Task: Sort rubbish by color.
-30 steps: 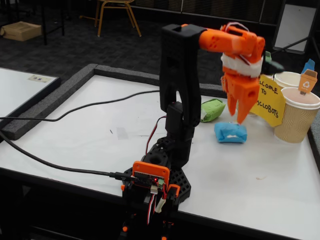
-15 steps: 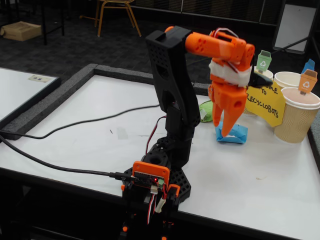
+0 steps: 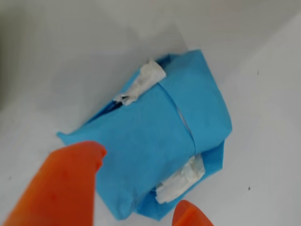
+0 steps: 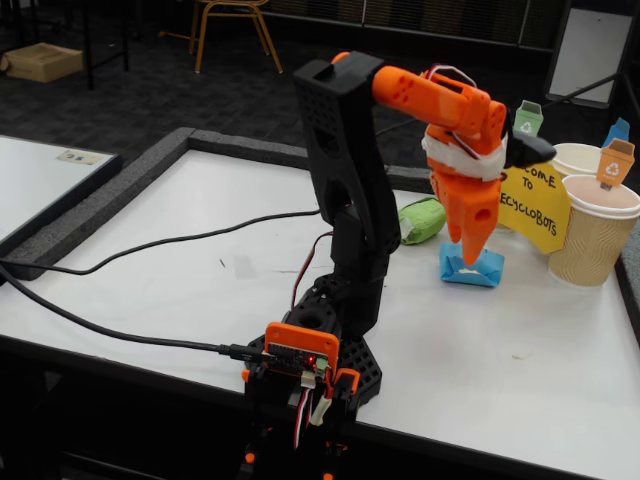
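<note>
Currently | 1 blue wad (image 3: 160, 141) under gripper (image 4: 471, 252) | 1 green wad (image 4: 422, 219) | 3 cups (image 4: 594, 228)

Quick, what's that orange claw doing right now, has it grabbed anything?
Tool: open, fingers either side of the blue paper wad, which lies on the table; not gripped yet.

You see a white surface (image 4: 180, 250) with a gray foam edge (image 4: 110, 195), dark carpet (image 4: 150, 90) behind, a yellow chair (image 4: 232, 25) and a cardboard box (image 4: 42, 62).
</note>
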Controlling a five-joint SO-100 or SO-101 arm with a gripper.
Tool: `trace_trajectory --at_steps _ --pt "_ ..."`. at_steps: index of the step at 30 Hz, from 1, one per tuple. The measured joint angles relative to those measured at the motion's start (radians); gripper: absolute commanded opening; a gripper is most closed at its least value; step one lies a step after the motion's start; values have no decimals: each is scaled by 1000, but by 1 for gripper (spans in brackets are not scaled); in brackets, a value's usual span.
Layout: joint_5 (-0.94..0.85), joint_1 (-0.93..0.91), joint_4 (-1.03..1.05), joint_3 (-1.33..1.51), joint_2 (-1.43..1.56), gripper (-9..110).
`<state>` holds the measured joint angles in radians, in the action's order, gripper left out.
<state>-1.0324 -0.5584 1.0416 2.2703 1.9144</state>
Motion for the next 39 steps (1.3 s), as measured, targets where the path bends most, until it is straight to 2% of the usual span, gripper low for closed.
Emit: trace_trajectory --at_steps 11,15,18,26,39 --pt "0 -12 -51 0 -114 26" --pt "0 -12 -104 0 -152 8" --pt "6 -12 -127 0 -158 3" --pt "15 -18 -83 -49 -158 0" --pt "63 -64 189 -393 -158 0"
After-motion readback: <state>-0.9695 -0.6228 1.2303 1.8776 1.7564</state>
